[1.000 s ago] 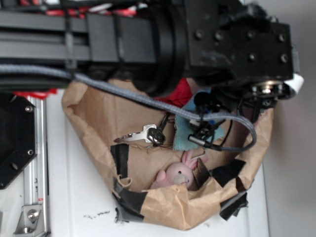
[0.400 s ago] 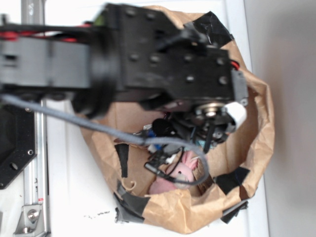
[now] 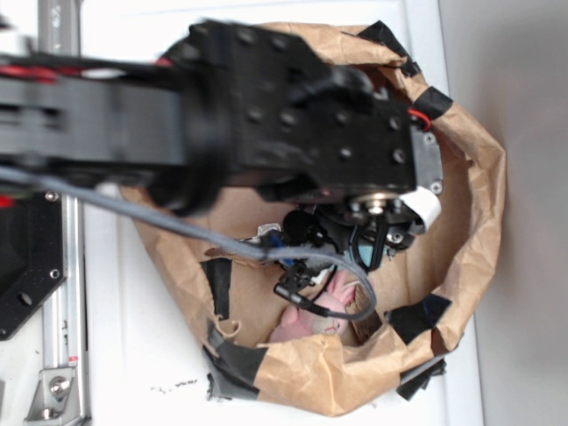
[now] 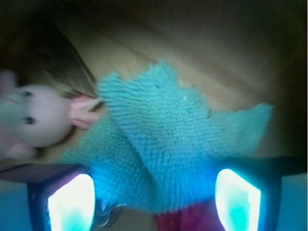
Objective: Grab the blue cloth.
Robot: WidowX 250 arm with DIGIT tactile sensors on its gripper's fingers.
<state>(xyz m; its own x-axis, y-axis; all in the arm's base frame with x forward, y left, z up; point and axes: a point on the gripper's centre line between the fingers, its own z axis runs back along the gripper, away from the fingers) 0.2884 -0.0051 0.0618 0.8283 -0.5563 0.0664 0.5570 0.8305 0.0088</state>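
The blue cloth (image 4: 163, 144), soft, light and floppy by its look, is straddled mid-frame by the spread-apart gripper (image 4: 154, 197), its bunched centre best pinched.

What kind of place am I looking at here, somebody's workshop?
Probably a robot test bench, not a home. A black robot arm hangs over a taped-up paper bag on a white table. Inside lie a blue cloth and a pink plush bunny, likely practice items.

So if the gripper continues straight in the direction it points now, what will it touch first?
Most likely the blue cloth: in the wrist view it fills the space between the open gripper's fingers. The pink bunny lies off to the side. Depth is unclear.
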